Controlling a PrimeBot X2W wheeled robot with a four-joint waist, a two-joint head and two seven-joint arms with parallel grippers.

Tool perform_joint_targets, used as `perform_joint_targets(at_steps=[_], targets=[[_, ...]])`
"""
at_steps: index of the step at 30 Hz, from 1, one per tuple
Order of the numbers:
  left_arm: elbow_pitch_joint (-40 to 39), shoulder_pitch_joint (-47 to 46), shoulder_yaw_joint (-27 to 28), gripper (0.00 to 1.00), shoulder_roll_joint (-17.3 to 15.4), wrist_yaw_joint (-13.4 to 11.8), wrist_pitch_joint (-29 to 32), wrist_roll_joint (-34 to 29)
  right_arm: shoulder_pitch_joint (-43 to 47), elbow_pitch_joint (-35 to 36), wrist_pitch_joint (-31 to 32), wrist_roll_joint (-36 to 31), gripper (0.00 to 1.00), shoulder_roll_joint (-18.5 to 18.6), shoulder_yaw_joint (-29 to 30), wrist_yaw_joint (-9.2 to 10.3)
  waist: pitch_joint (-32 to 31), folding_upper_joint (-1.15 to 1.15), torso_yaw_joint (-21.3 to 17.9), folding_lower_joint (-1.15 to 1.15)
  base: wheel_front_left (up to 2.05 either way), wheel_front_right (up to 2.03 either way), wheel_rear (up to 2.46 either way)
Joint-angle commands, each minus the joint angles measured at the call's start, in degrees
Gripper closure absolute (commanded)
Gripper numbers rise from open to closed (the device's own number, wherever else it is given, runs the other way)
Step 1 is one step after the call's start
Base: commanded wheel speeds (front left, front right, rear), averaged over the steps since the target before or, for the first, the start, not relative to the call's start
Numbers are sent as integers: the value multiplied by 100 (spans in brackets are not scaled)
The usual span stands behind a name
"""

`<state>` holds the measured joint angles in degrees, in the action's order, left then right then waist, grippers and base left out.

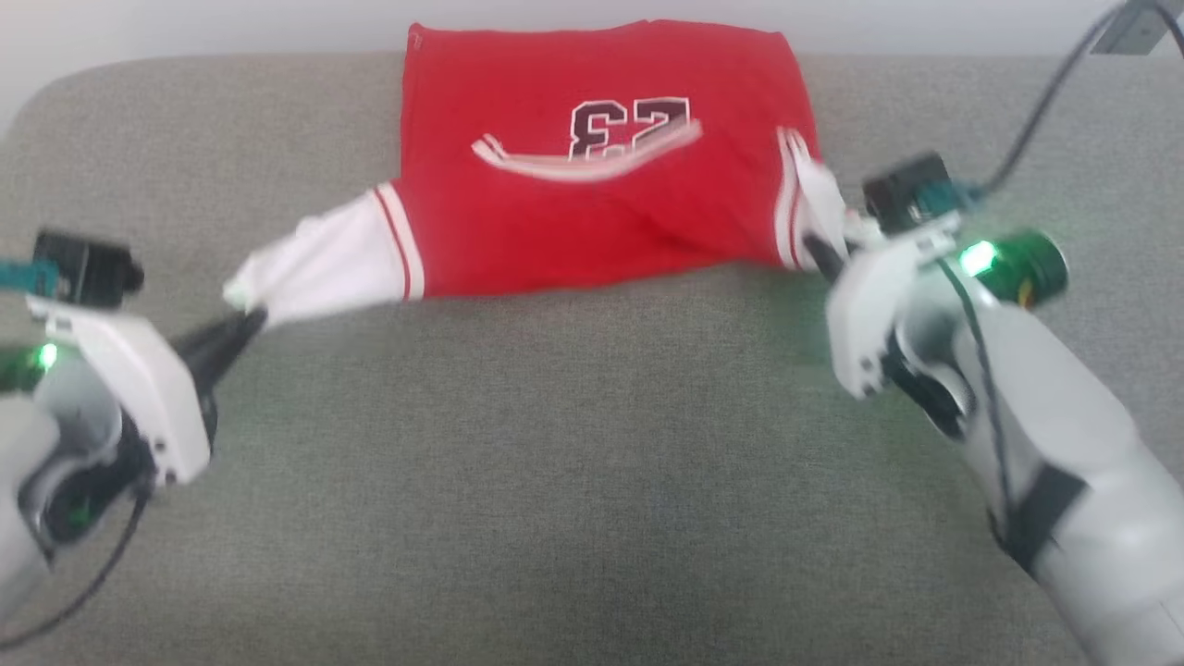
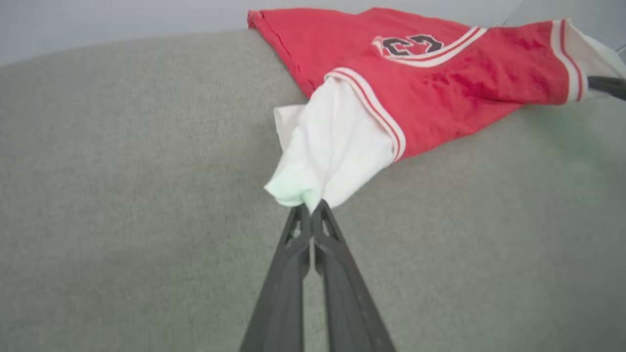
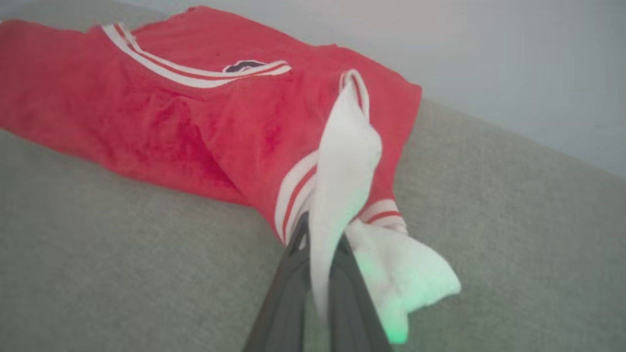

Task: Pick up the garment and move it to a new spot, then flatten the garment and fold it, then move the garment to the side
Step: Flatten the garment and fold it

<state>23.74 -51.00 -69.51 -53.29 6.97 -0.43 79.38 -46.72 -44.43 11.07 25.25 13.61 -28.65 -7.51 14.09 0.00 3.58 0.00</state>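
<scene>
Two dark fingers of the left gripper [image 1: 248, 324] [image 2: 311, 209] are pressed together on the tip of one white sleeve [image 1: 314, 261]. The right gripper [image 1: 820, 255] [image 3: 318, 244] is likewise clamped on the other sleeve [image 1: 818, 196], whose cloth drapes over its fingers. The red T-shirt [image 1: 592, 203] [image 2: 440, 83] [image 3: 171, 112] lies face up at the middle of the grey cushion's [image 1: 592, 481] far edge. Its hem is at that edge, its striped collar [image 1: 583, 165] is on the near side, and its length runs from far to near.
</scene>
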Motion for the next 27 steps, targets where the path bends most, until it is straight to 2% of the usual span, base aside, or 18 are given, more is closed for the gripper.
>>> perform_joint_targets(at_steps=[1, 5, 10, 18, 27], targets=[[-31, 72, 2, 100, -38, -28, -19, 75, 111, 94, 37, 56, 100, 53, -26, 5, -30, 0, -7, 0, 0, 0, 0], [-418, 596, -90, 100, -266, -207, -102, 186, 963, 1316, 547, 556, 100, 802, -238, 5, -96, 0, -13, 0, 0, 0, 0], [-754, 1130, -179, 100, -464, -419, -103, 280, 1865, 2476, 1053, 774, 100, 1448, -170, 5, -131, 0, -12, 0, 0, 0, 0], [-903, 1678, -260, 100, -554, -723, -9, 464, 2877, 3579, 1933, 946, 100, 1747, 16, 5, -189, 0, -31, 0, 0, 0, 0], [-983, 2138, -290, 100, -409, -917, -45, 701, 3578, 4102, 2573, 1176, 100, 1678, 250, 5, -381, 0, -79, 0, 0, 0, 0]])
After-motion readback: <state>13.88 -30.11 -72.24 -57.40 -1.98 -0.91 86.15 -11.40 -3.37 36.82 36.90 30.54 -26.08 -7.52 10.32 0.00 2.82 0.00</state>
